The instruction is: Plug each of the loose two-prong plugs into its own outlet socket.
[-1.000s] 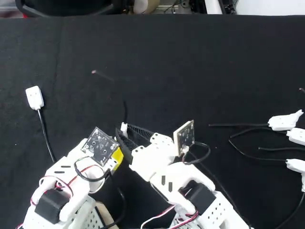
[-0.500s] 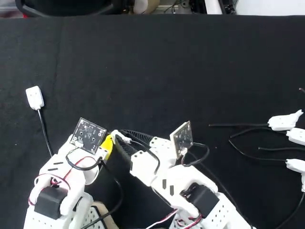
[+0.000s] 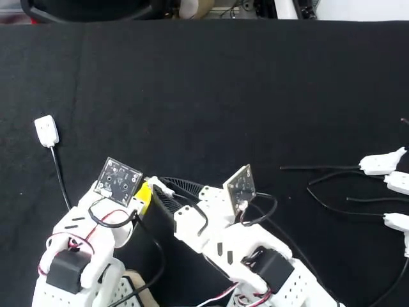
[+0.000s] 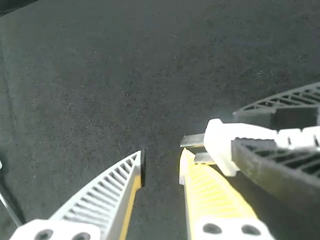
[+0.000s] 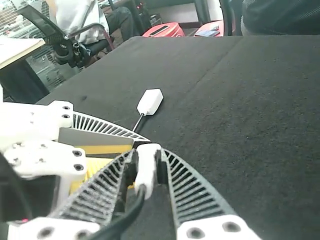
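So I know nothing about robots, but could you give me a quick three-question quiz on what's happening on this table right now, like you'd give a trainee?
1. True or false: the right gripper is shut on a white plug.
2. Pick one: the left gripper is (A) open with nothing in it, (B) shut on a plug, (C) shut on a cable.
3. Fill in: in the high view, the lone white connector lies toward the ____ side of the picture.

Key: 1 true. 2 A. 3 left.
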### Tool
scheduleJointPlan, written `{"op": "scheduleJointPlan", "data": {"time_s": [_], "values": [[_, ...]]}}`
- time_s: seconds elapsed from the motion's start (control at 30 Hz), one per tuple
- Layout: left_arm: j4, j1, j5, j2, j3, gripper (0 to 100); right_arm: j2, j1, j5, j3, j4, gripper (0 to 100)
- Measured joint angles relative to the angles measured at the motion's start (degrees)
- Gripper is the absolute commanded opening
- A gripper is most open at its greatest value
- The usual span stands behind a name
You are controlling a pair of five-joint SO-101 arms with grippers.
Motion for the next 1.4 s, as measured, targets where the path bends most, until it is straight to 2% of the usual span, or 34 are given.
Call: {"op": "scheduleJointPlan", "data": {"time_s": [0.23,0.47,0.8,0.97,1.1,1.2,1.4], "values": [[0.0,0.0,0.1,0.0,0.0,14,0.0,0.0,1.6,-0.2,0.6,1.1],[0.1,-4.5,1.8,0.0,-1.8,14,0.0,-1.9,1.7,0.3,2.0,1.1],[0.9,-5.1,2.2,0.0,-1.9,14,0.0,-1.8,3.1,0.4,2.7,1.1],[4.8,-5.4,-4.6,-0.4,-2.7,14,0.0,1.7,3.4,0.4,2.8,1.1],[3.4,-12.9,-8.5,-0.4,-1.3,14,0.0,2.3,4.7,0.4,2.8,1.1],[-0.2,-19.2,-7.8,-0.3,1.1,14,0.0,2.5,4.8,0.4,3.4,1.1],[-4.3,-33.2,-6.3,-0.2,3.7,14,0.1,8.1,4.8,-3.8,8.8,1.1]]}}
